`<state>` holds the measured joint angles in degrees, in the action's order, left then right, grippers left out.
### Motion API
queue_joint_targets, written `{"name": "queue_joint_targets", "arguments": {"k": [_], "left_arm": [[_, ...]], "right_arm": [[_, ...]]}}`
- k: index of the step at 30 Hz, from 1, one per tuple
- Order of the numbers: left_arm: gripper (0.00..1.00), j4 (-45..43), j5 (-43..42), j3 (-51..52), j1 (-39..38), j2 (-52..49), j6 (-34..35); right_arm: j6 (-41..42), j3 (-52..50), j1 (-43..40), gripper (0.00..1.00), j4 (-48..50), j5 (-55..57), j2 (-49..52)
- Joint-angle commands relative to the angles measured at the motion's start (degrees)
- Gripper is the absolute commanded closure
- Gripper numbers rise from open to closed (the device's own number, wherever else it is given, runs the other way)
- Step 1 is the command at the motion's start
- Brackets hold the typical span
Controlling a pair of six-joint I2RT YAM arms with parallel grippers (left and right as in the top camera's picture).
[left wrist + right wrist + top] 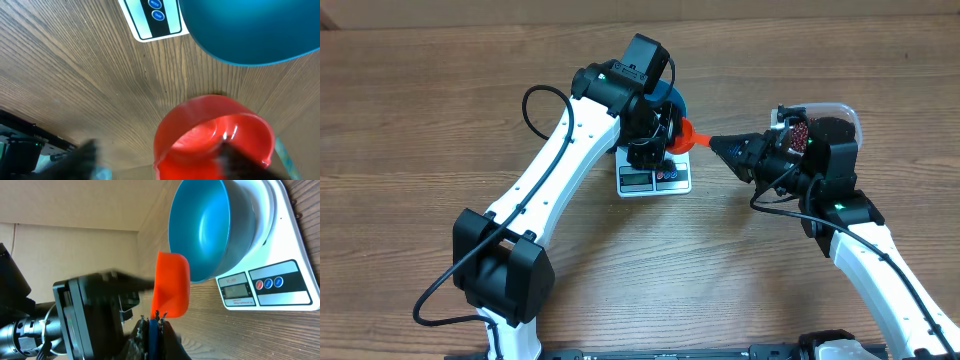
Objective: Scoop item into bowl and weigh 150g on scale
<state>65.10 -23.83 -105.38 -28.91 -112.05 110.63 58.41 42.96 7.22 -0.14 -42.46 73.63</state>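
Note:
The blue bowl sits on the white scale and looks bare inside. An orange-red scoop with a handle hangs beside the bowl's rim, and its cup holds no beans. My right gripper is shut on that handle. My left gripper is open just over the scoop, with one dark finger in front of the cup and the other well off to the side. From overhead the left gripper hovers over the scale. Dark red beans lie in a tub.
A clear plastic tub with the beans stands at the right, just behind my right wrist. The left arm stretches across the table's middle towards the scale. The scale's display and buttons face the table's front.

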Motion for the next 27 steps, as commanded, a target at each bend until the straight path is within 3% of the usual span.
{"name": "queue_joint_targets", "arguments": {"k": [1, 8, 19, 22, 27], "left_arm": [[0.01, 0.24, -0.22, -1.49, -0.26, 1.57, -4.11], [0.01, 0.00, -0.17, -1.51, 0.72, 1.60, -22.88], [0.00, 0.24, -4.52, -1.51, 2.12, 1.60, -57.27], [0.00, 0.24, -4.48, -1.51, 2.10, 1.60, -62.53], [0.00, 0.44, -2.56, -1.51, 2.10, 1.57, -64.39]], "right_arm": [[-2.75, 1.14, 0.22, 0.96, -0.13, 0.42, -0.26], [-8.00, 1.16, -0.04, 0.96, -1.57, 1.84, -0.46], [-19.67, 4.46, -3.80, 0.96, -22.80, 15.41, -8.41], [-23.26, 7.41, -4.37, 0.96, -29.18, 19.85, -12.22], [-26.99, 12.09, -4.37, 0.96, -38.95, 28.87, -17.35]]}}
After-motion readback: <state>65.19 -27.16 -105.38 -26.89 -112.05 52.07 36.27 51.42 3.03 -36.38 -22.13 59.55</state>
